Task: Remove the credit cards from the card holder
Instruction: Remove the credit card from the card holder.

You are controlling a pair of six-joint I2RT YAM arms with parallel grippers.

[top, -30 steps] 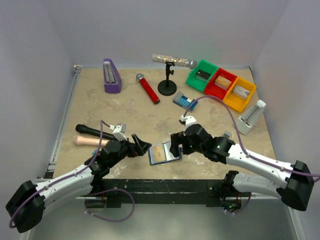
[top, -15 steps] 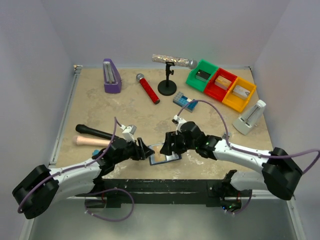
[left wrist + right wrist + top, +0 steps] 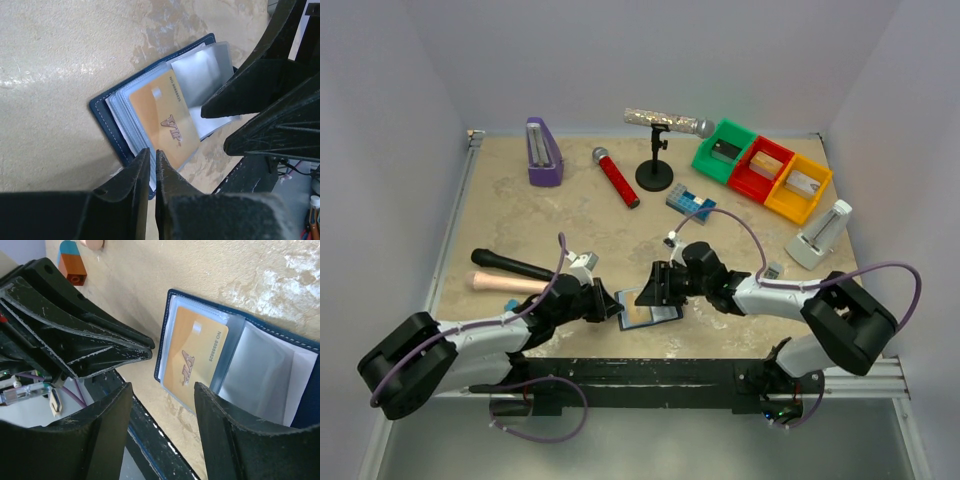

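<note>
From above, you can see the card holder (image 3: 642, 308) lying open on the table (image 3: 570, 230) close to the near edge, between your two arms. The left gripper (image 3: 611, 306) sits at its left edge and the right gripper (image 3: 656, 292) hangs over its far side. No loose card shows on the table here, so count the task as barely begun. In the left wrist view the card holder (image 3: 107, 117) is spread flat, and a gold card (image 3: 166, 121) shows through the top clear sleeve of a stack, with a paler sleeve page beside it. Your left fingers (image 3: 141, 172) are drawn together with only a slit between them, their tips at the near edge of the holder. You cannot tell whether they nip a sleeve edge. The right gripper's dark fingers come in from the right, spread, one tip apparently on the pale page. In the right wrist view your right fingers (image 3: 107, 425) stand wide apart, hovering over the gold card's half and closed on nothing, while the left gripper's joined tip lies just beside the blue cover's edge. An orange-and-blue block (image 3: 73, 263) lies well apart. Opening looks done, but every card is yet to be drawn from its sleeve, the gold card first.
</note>
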